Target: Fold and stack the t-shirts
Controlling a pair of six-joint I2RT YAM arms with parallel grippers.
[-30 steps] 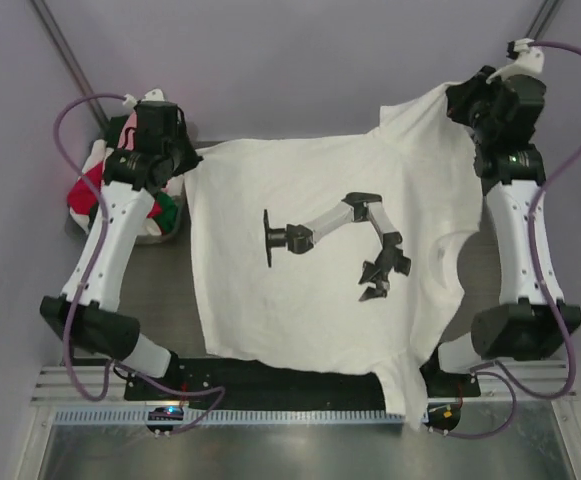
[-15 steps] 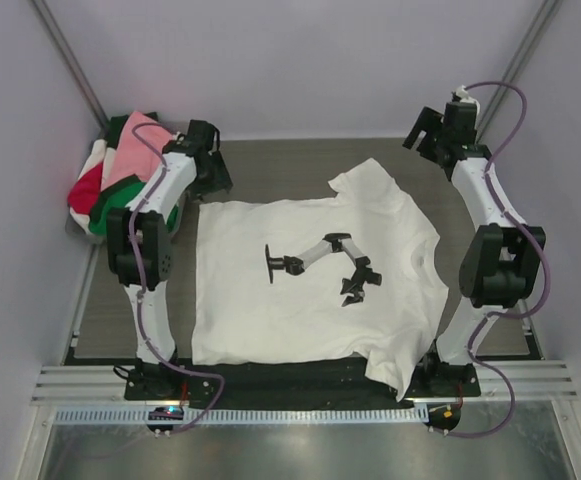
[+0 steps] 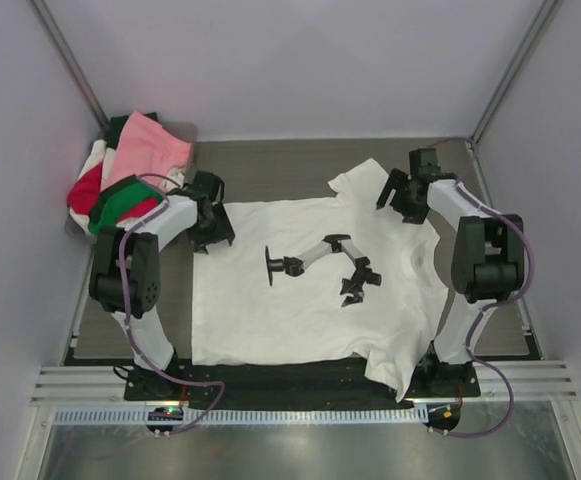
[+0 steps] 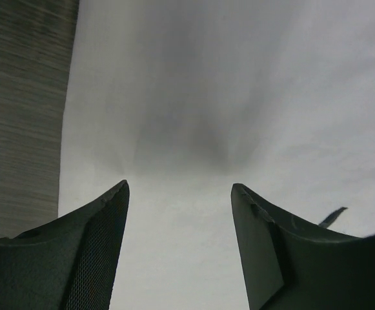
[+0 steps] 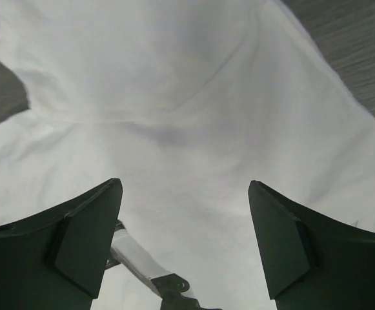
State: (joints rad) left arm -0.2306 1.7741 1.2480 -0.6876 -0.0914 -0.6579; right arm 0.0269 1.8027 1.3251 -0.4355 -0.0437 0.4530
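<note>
Across table [image 3: 270, 170], white t-shirt [image 3: 270, 315] (robot-arm print [image 3: 315, 255]) spread flat

Shirt pile [image 3: 140, 160] blocks far-left corner; open table strip [image 3: 290, 170] behind.

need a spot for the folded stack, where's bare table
Bare table shows along the far edge, between the coloured pile and the white t-shirt, and beside the shirt's right edge. The middle and far-left corner are crowded.
</note>
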